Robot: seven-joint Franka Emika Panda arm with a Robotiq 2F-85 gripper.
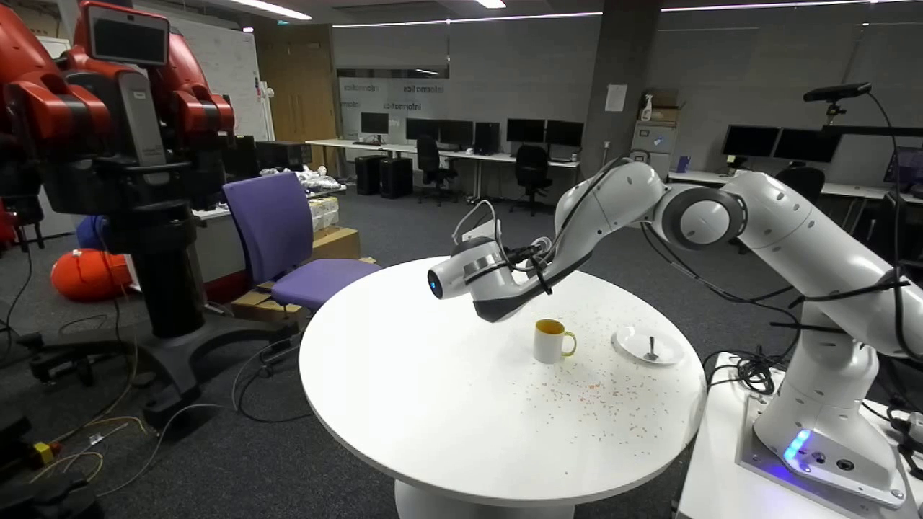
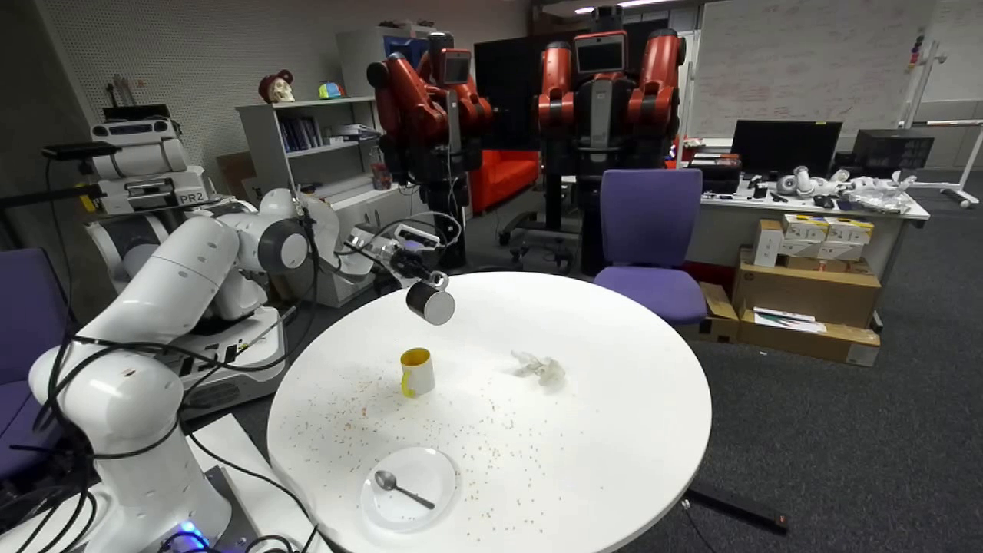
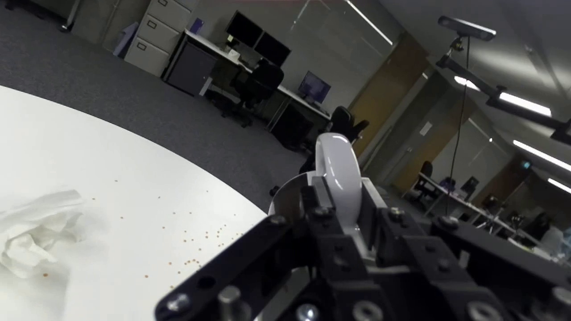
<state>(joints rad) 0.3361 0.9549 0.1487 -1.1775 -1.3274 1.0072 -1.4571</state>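
In an exterior view, metal spoon (image 2: 407,490) laid on round white plate (image 2: 422,465) up front. Orange crumbs (image 2: 349,425) scattered over smooth table (image 2: 630,430). Beyond, white cylindrical mug (image 2: 421,379), yellow inside, stood upright; crumpled filmy wad (image 2: 547,372) seen apart from it. Farther, black mug (image 2: 423,299) held tilted above table, glossy curved handle (image 3: 337,167) pinched by gripper (image 3: 346,198). Arm (image 1: 613,198) stretched out over table, bent at elbow.

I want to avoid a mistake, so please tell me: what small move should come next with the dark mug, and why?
I would probably turn the dark mug slowly upright before lowering it: the gripper is shut on its white handle, and the mug hangs tipped on its side above the table, so set down like this it might roll.
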